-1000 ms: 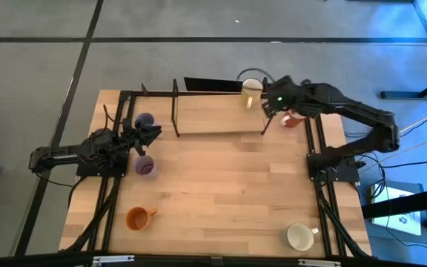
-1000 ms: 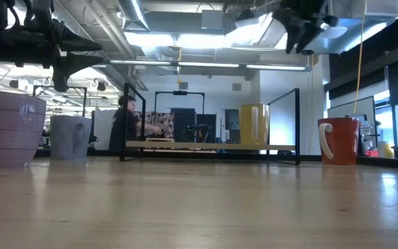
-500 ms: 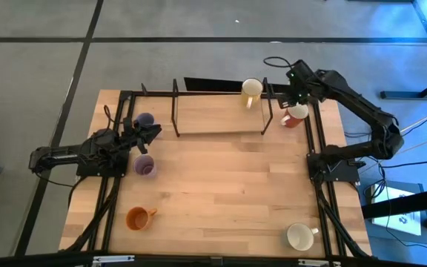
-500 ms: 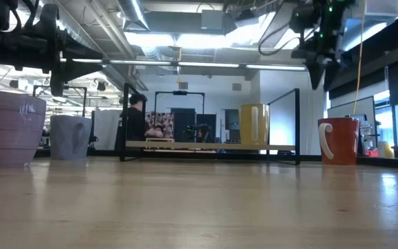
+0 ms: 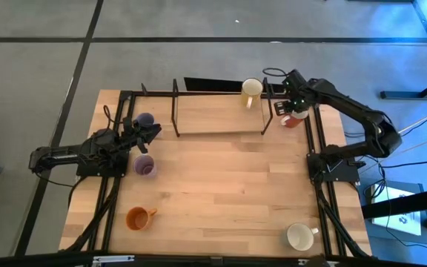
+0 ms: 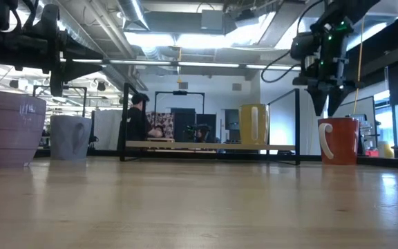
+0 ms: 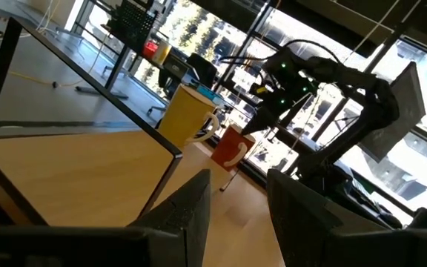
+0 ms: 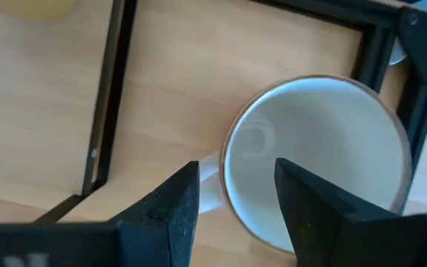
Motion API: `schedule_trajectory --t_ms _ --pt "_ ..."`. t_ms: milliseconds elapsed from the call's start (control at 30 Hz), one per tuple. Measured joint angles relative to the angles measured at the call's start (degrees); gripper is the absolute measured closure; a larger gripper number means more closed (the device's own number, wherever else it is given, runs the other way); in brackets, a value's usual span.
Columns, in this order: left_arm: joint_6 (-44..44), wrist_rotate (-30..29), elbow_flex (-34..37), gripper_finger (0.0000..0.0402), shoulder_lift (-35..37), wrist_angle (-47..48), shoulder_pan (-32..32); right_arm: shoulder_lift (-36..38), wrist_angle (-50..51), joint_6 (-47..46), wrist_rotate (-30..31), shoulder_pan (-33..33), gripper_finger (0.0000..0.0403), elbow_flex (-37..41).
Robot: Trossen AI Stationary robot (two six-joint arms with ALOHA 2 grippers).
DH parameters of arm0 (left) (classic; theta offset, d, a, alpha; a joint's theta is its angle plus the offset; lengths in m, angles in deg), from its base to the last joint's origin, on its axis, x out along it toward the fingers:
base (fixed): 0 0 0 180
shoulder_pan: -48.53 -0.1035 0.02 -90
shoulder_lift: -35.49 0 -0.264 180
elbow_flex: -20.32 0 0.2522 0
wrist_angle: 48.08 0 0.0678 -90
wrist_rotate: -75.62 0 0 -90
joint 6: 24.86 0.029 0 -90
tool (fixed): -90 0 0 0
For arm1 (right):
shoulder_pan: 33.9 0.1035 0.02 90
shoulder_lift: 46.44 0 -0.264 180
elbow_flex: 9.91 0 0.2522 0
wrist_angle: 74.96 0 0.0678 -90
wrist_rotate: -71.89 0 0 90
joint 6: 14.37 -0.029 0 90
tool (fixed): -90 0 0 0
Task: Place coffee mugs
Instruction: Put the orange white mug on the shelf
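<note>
I have the right tool (image 8: 232, 200) poised directly above the reddish ceramic mug with a white inside and white handle (image 8: 317, 159), its two dark fingers (image 8: 161, 204) spread apart and gripping nothing; one finger sits outside the rim by the handle, the other over the mug's mouth. In the low view the tool's tips (image 6: 321, 104) hang just over that mug's rim (image 6: 338, 140), apart from it as far as I can see.

I will use the black wire-frame rack (image 5: 217, 111) at the far end of the wooden counter (image 5: 221, 193) as my landmark. The reddish mug (image 5: 295, 118) stands just beside the rack's right end. A cream-yellow ceramic mug (image 5: 251, 90) stands at the rack's far right corner. Left of the rack is a lavender mug (image 5: 144, 120), and a second lavender mug (image 5: 145, 166) stands nearer the front. Well away from the rack, toward the counter's near edge, an orange mug (image 5: 138, 217) sits on the left and a cream-white mug (image 5: 300, 236) on the right.

My left tool (image 5: 153, 134) waits between the two lavender mugs, fingers parted and empty.

A person (image 6: 138, 119) shows in the room beyond the rack.
</note>
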Motion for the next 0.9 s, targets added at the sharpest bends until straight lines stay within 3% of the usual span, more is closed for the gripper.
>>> schedule_trajectory --t_ms 500,900 --pt "0.46 -0.48 0.00 0.0276 0.00 0.28 -0.01 -8.22 -3.07 1.10 1.42 -0.28 0.0241 0.69" --pt "0.50 -1.66 0.00 0.0276 0.00 0.37 -0.01 -8.59 -3.55 2.43 1.55 -0.33 0.0390 0.69"
